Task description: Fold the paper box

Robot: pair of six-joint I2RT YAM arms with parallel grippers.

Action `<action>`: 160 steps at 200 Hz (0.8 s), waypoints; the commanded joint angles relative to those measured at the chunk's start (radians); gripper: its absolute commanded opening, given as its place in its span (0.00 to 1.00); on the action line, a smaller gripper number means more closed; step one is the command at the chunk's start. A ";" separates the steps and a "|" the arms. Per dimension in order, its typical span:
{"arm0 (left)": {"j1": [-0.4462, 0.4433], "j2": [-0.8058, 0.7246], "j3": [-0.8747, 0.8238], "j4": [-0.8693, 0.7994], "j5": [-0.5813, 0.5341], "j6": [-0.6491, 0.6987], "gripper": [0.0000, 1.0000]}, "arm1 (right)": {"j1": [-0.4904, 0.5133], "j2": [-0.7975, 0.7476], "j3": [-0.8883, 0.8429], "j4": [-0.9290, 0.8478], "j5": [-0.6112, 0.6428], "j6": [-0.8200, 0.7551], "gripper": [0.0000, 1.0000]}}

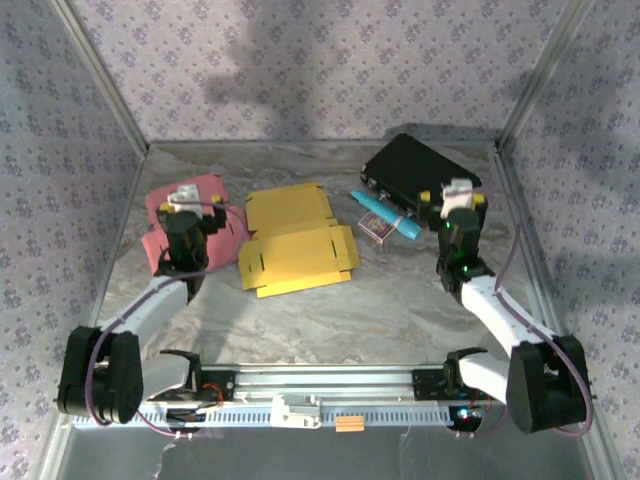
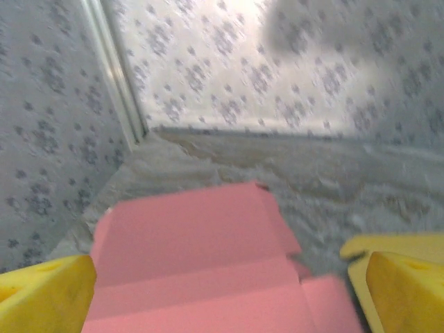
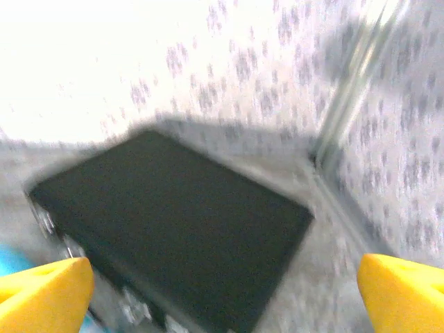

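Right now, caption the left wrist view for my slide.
Open left gripper hovers over flat pink paper box blank on grey marbled table.

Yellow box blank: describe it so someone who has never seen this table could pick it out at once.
On the grey marbled table, look at the middle of the far half. The yellow box blank lies flat and unfolded there, a pink blank to its left and a black case to its right. It is the only yellow sheet, with tabs at its edges.
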 commanded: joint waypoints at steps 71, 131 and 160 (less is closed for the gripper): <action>0.056 0.345 0.615 -1.058 0.482 -0.557 0.62 | 0.090 0.236 0.724 -1.147 -0.298 0.789 0.99; -0.077 0.417 0.525 -1.075 0.554 -0.570 0.35 | 0.233 0.205 0.290 -0.830 -0.579 1.198 0.73; -0.078 0.463 0.503 -1.036 0.598 -0.581 0.34 | 0.281 0.301 0.235 -0.704 -0.672 1.267 0.71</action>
